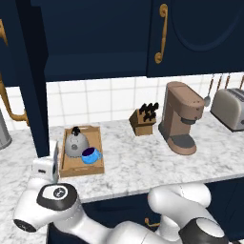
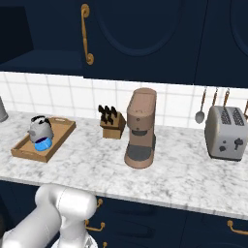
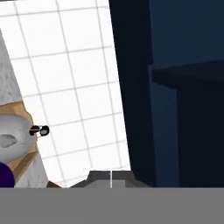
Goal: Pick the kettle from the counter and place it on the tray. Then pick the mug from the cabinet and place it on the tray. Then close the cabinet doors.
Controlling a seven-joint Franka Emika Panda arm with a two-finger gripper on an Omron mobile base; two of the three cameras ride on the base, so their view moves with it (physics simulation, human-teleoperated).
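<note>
The grey kettle (image 1: 75, 143) (image 2: 39, 127) and the blue mug (image 1: 90, 155) (image 2: 43, 144) both stand in the wooden tray (image 1: 97, 143) (image 2: 62, 128) on the marbled counter (image 1: 143, 162). The navy cabinet (image 1: 95, 38) is open on its left half, with its shelf (image 3: 188, 74) bare. The left cabinet door (image 1: 32, 81) swings out toward me; the right door (image 1: 200, 33) is closed. My gripper (image 1: 51, 157) (image 3: 110, 177) is shut and holds nothing. It sits low beside the open door's bottom edge, just left of the tray. In the hand view the kettle (image 3: 11, 135) lies at the left.
A knife block (image 1: 143, 119), a brown coffee machine (image 1: 180, 116) and a toaster (image 1: 231, 108) stand along the counter to the right. A tall grey metal cylinder (image 1: 2, 133) is at the far left. Utensils (image 2: 201, 109) hang on the tiled wall.
</note>
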